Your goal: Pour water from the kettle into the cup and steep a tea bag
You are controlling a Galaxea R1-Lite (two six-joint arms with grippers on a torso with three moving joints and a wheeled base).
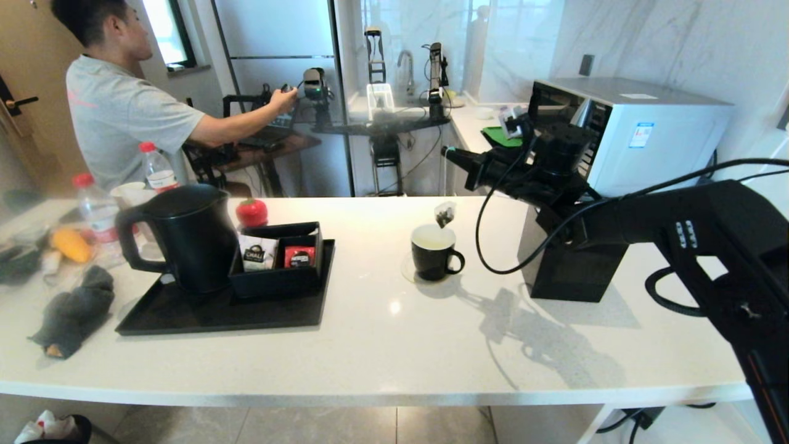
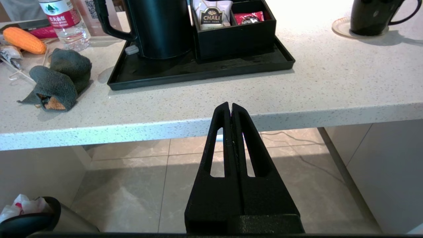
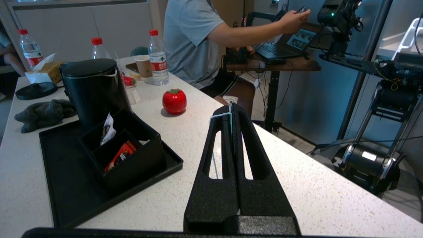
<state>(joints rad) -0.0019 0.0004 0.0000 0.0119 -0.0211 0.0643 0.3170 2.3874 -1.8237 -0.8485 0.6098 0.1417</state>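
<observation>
Item: tea steep, late stage.
- Kettle: being kept upright on black tray, w/ sachet box beside; pour judged done.
- Cup: being seen filled w/ pale liquid, on surface right of tray.
- Tea bag: being dangled just above cup rim, not yet dunked; steeping left.
- Right tool: fingers pressed together, string being pinched.
- Left tool: pressed together, empty, being parked below surface edge.

Tea bag on its string under the right gripper, just above the cup
</observation>
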